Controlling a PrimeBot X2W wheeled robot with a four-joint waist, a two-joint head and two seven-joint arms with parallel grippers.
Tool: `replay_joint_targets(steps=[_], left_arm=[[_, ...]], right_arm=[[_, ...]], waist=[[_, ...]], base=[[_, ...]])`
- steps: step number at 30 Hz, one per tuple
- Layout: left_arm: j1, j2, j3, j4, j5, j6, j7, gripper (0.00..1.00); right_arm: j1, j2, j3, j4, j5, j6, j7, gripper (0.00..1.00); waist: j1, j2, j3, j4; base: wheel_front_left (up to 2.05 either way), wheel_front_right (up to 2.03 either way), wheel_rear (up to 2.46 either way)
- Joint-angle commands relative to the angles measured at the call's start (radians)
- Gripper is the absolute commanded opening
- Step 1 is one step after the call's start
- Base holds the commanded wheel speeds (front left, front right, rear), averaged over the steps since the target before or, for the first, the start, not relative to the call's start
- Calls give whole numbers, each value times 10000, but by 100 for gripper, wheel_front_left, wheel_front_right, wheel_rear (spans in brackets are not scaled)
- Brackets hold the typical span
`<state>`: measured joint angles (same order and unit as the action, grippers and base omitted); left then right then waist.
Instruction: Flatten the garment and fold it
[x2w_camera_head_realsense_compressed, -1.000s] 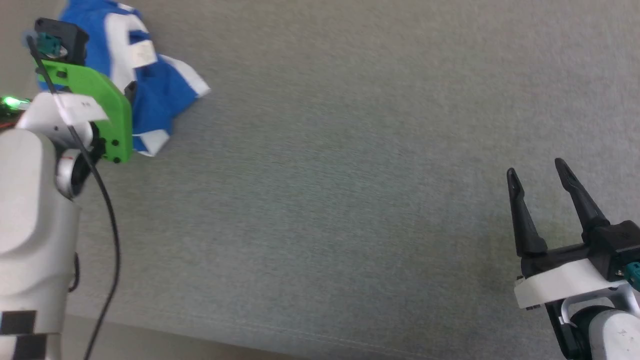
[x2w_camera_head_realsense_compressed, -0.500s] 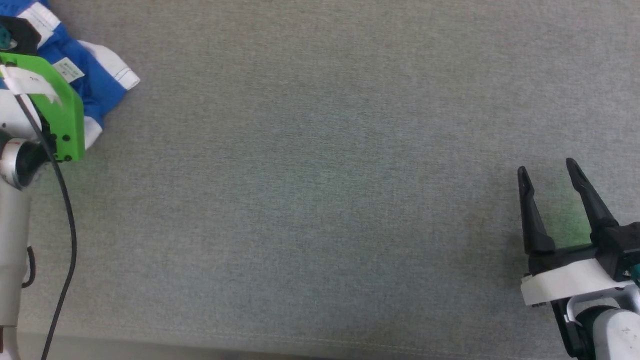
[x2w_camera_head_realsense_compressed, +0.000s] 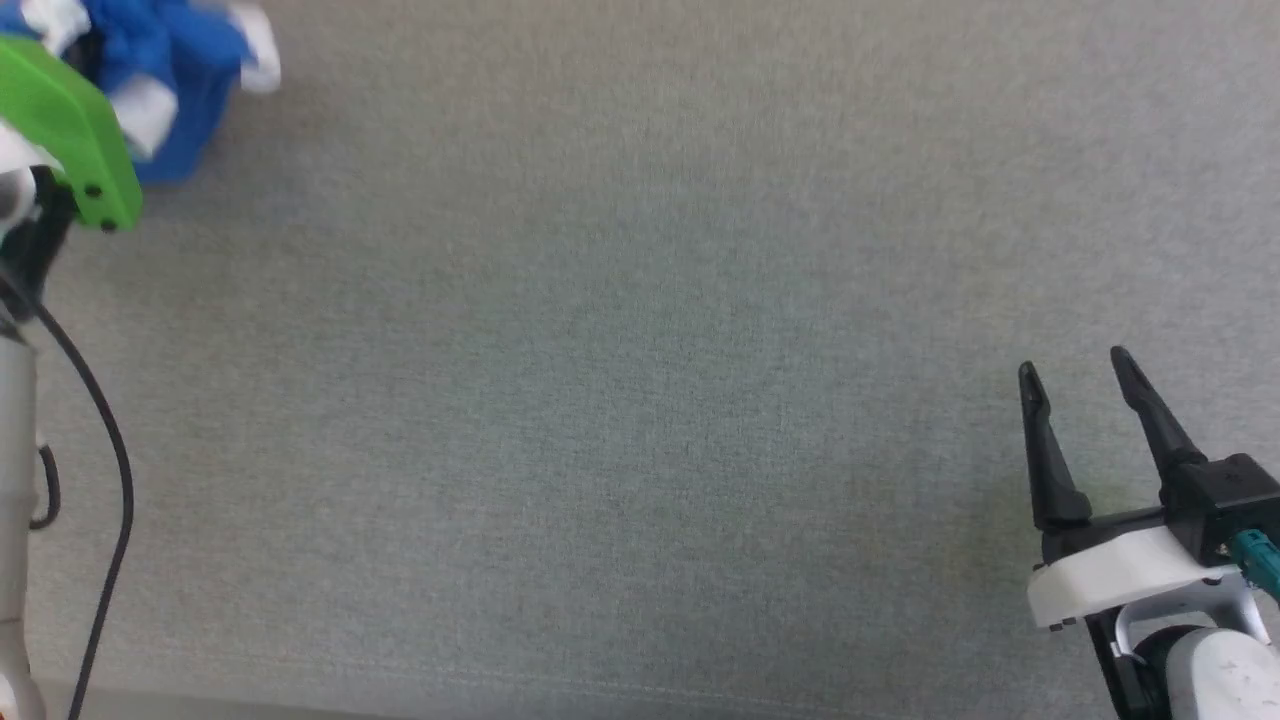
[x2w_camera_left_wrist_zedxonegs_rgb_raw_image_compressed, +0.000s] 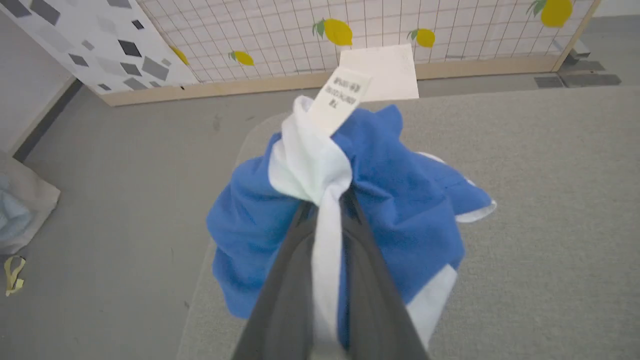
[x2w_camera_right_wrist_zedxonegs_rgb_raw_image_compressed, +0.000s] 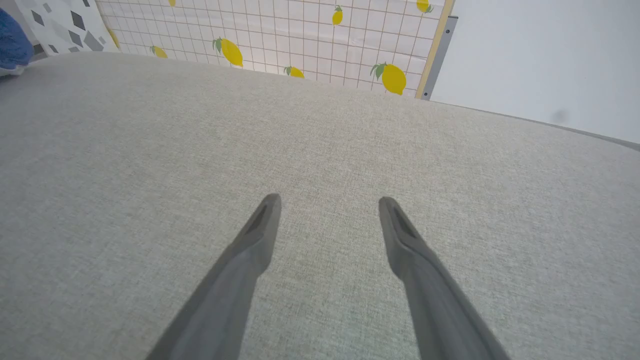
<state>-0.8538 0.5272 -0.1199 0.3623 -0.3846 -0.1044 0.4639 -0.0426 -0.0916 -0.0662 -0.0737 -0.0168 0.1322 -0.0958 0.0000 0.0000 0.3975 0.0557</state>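
Left wrist view: the left gripper (x2w_camera_left_wrist_zedxonegs_rgb_raw_image_compressed: 327, 201) has its two long dark fingers (x2w_camera_left_wrist_zedxonegs_rgb_raw_image_compressed: 287, 280) drawn nearly together, and they pinch a twisted white band of the garment (x2w_camera_left_wrist_zedxonegs_rgb_raw_image_compressed: 400, 200), bright blue thin-fabric athletic shorts with white stripes and hem bands. The white band runs down the narrow gap between the fingers, and blue cloth bunches loosely on both sides of the tips. A small white printed tag (x2w_camera_left_wrist_zedxonegs_rgb_raw_image_compressed: 340, 97) stands up from the top of the bunch. We note that the bunch hangs over a rounded corner of the wide grey woven-fabric surface (x2w_camera_left_wrist_zedxonegs_rgb_raw_image_compressed: 550, 225), with grey floor (x2w_camera_left_wrist_zedxonegs_rgb_raw_image_compressed: 125, 165) to its left; the cloth is lifted and hangs from the gripper. Head view: the shorts appear blurred at the top left corner, partly behind the flat bright green plate (x2w_camera_head_realsense_compressed: 70, 130) on the left wrist, with a thin black cable (x2w_camera_head_realsense_compressed: 112, 470) trailing below. The right gripper (x2w_camera_head_realsense_compressed: 1074, 363) sits at the lower right, well apart from the shorts. Right wrist view: its fingers are spread wide, hold nothing and have bare grey fabric between them. Beyond the surface stands a white grid-patterned panel printed with yellow lemons (x2w_camera_right_wrist_zedxonegs_rgb_raw_image_compressed: 300, 30).
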Motion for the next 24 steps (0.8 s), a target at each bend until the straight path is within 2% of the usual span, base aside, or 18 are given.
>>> replay_joint_targets(steps=[1,7,14,19,24], left_arm=[[-290,11,1,-225,217,26,-277,0],[-608,-153,-210,-1146,295,-26,-1061,0],[-291,-1083,-536,-2307,-110,226,-1074,0],[275,-2361,-662,-3258,-535,1128,-1020,0],[731,-3309,-1160,-3746,-328,1823,-1248,0]], right_arm=[[-2,55,38,48,35,-15,19,100],[69,205,102,320,31,-15,61,100],[148,328,208,594,5,-15,40,100],[167,375,246,695,-22,-15,-4,100],[91,396,378,717,-55,-15,-75,100]], waist=[[0,0,-1041,10],[0,0,-1963,-219],[0,0,-2674,-833],[0,0,-2815,-1518],[0,0,-2526,-2353]], base=[[0,0,0],[0,0,0],[0,0,0],[0,0,0],[0,0,0]])
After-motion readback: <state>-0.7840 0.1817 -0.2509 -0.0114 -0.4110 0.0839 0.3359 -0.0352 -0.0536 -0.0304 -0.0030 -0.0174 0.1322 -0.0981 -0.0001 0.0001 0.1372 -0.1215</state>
